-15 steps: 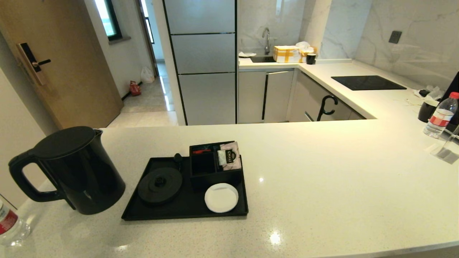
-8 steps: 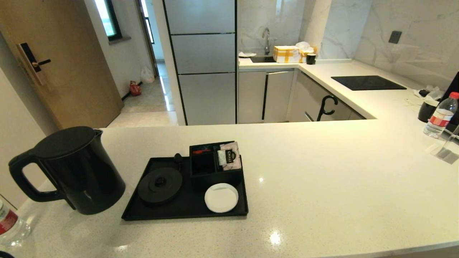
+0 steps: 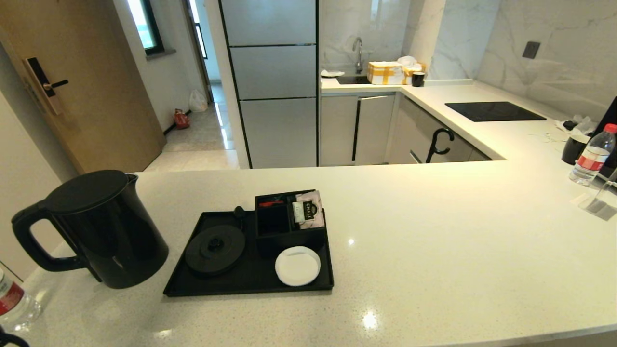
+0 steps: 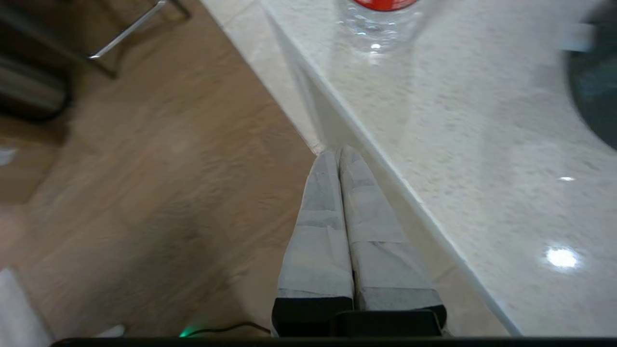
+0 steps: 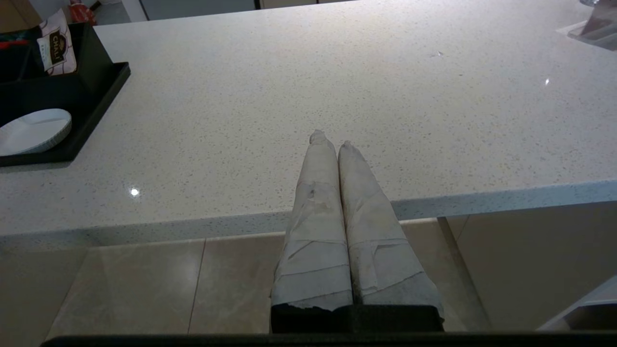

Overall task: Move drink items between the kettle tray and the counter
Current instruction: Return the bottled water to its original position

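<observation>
The tall black kettle (image 3: pixel 101 226) stands on the off-white counter (image 3: pixel 434 241), just left of the black kettle tray (image 3: pixel 250 288). On the tray are the bare round kettle base (image 3: pixel 215 249), a divided box (image 3: pixel 272 226) with the pinkish tea sachet (image 3: pixel 308 209) in it, and a white coaster (image 3: pixel 297 265). A red-labelled water bottle (image 3: pixel 12 301) stands at the counter's near left corner. My left gripper (image 4: pixel 339 153) is shut and empty, low beside the counter edge, short of that bottle (image 4: pixel 381 19). My right gripper (image 5: pixel 330 140) is shut and empty at the counter's front edge, right of the tray (image 5: pixel 91 111).
A second red-capped bottle (image 3: pixel 593 154) and a black cup (image 3: pixel 574 148) stand at the far right, near a clear stand (image 3: pixel 600 205). The black glass hob (image 3: pixel 494 111) lies on the back counter. A dark part of my left arm (image 3: pixel 10 339) shows at the head view's lower left corner.
A dark part of my left arm has come into the lower left corner of the head view. The kettle, tray and bottles have not moved.
</observation>
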You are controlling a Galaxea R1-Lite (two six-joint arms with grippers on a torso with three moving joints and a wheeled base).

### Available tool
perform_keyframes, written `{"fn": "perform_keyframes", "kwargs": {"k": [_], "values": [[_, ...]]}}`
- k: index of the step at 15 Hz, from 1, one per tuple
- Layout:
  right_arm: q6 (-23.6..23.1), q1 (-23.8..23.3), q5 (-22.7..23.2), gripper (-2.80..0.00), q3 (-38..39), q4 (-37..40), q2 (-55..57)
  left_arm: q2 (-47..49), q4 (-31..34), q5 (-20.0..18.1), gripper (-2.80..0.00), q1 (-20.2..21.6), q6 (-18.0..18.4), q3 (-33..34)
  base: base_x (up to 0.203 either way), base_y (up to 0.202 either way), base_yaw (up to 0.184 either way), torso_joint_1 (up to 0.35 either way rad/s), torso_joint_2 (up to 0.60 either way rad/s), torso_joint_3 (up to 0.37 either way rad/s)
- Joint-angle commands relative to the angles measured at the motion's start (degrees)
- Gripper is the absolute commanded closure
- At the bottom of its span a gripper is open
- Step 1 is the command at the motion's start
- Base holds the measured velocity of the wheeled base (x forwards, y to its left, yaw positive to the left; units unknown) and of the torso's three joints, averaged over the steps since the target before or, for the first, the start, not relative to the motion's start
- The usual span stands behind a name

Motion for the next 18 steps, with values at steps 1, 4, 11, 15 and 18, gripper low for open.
{"fn": "perform_keyframes", "kwargs": {"k": [1, 4, 11, 15, 18], "values": [[-0.02, 0.01, 0.02, 0.0, -0.01, 0.03, 0.09, -0.05, -0.16, -1.16, 0.0, -0.02, 0.23, 0.19, 0.0, 0.0, 0.0, 0.0, 0.0, 0.0], [0.07, 0.01, 0.02, 0.0, -0.01, 0.03, 0.09, -0.54, -0.96, -3.39, 0.0, -0.02, 1.45, 0.72, 0.0, 0.0, 0.0, 0.0, 0.0, 0.0], [-0.02, 0.01, 0.02, 0.0, -0.01, 0.03, 0.06, 0.16, -4.03, -3.68, 0.0, 2.19, 1.95, 0.84, 0.0, 0.0, 0.0, 0.0, 0.0, 0.0], [-0.02, 0.01, 0.02, 0.0, -0.01, 0.03, 0.09, 2.84, -4.42, -3.35, 0.0, 4.42, 1.23, -1.75, 0.0, 0.0, 0.0, 0.0, 0.0, 0.0], [-0.02, 0.01, 0.02, 0.0, -0.01, 0.03, 0.09, 7.68, -8.0, -3.35, 0.0, 8.52, 1.22, -2.99, 0.0, 0.0, 0.0, 0.0, 0.0, 0.0]]}}
